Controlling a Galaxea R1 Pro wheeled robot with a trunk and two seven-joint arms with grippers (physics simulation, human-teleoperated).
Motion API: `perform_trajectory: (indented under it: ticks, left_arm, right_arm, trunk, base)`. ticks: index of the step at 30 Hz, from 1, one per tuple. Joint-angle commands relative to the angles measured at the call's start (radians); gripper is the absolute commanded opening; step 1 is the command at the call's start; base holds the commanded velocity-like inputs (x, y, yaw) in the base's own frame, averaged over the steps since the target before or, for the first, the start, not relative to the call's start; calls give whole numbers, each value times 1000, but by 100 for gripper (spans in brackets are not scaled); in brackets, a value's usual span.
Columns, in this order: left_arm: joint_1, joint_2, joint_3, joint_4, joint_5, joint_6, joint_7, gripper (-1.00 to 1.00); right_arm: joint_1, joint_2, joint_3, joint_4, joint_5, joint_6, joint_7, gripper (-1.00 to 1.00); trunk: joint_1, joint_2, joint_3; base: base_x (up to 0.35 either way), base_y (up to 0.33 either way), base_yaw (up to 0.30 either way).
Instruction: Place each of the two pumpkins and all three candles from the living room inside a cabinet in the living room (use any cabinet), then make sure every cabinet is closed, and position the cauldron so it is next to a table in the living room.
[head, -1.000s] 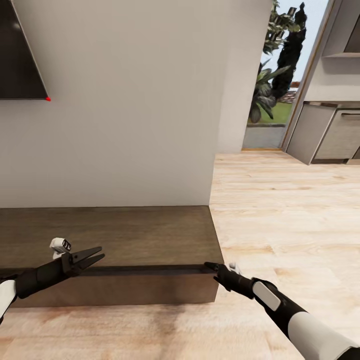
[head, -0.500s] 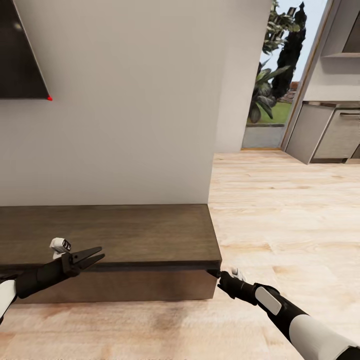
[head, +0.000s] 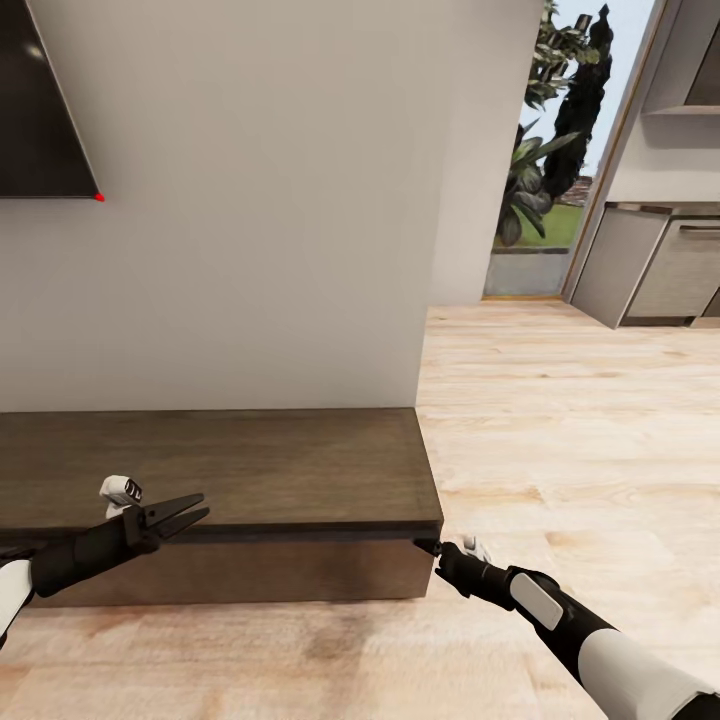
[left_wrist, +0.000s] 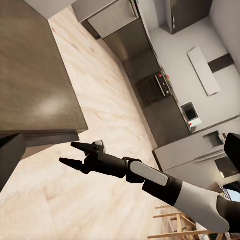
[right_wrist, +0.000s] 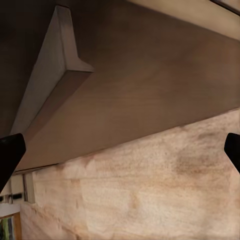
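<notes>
Head view: the cabinet (head: 250, 480) stands against the white wall, its long axis running along that wall and its drawer fronts facing the robot. The front appears flush under the top (judged closed or very nearly so). The right gripper (head: 428, 546) sits at the cabinet's right front corner, just under the top's edge; the left wrist view shows its fingers (left_wrist: 70, 162) spread apart, holding nothing. The left gripper (head: 190, 512) hovers over the front edge further left, fingers wide open and empty. Judgement: the step in hand is closing the drawer. To do it well, press square against the front, along the drawer's travel toward the wall, not sideways at the corner, and confirm the seam is even.
</notes>
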Motion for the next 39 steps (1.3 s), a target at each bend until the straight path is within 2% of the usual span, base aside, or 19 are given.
perform_trajectory:
  ticks: [1, 22, 28, 39]
  left_arm:
    - [-1, 0, 1, 0, -1, 4, -3, 100]
    - [-1, 0, -1, 0, -1, 4, -3, 100]
    - [-1, 0, -1, 0, -1, 4, -3, 100]
    - [-1, 0, -1, 0, -1, 4, -2, 100]
  right_arm:
    - [-1, -1, 4, 0, -6, 3, 1, 100]
    - [0, -2, 4, -11, -6, 1, 55, 100]
    - [0, -3, 5, -12, -5, -8, 103, 100]
    - [0, -2, 5, -12, -5, -11, 109, 100]
  trunk:
    - [0, 0, -1]
    - [0, 0, -1]
    - [0, 0, -1]
    - [0, 0, -1]
  base:
    - [0, 0, 0]
    - [0, 0, 0]
    - [0, 0, 0]
    - [19, 9, 0]
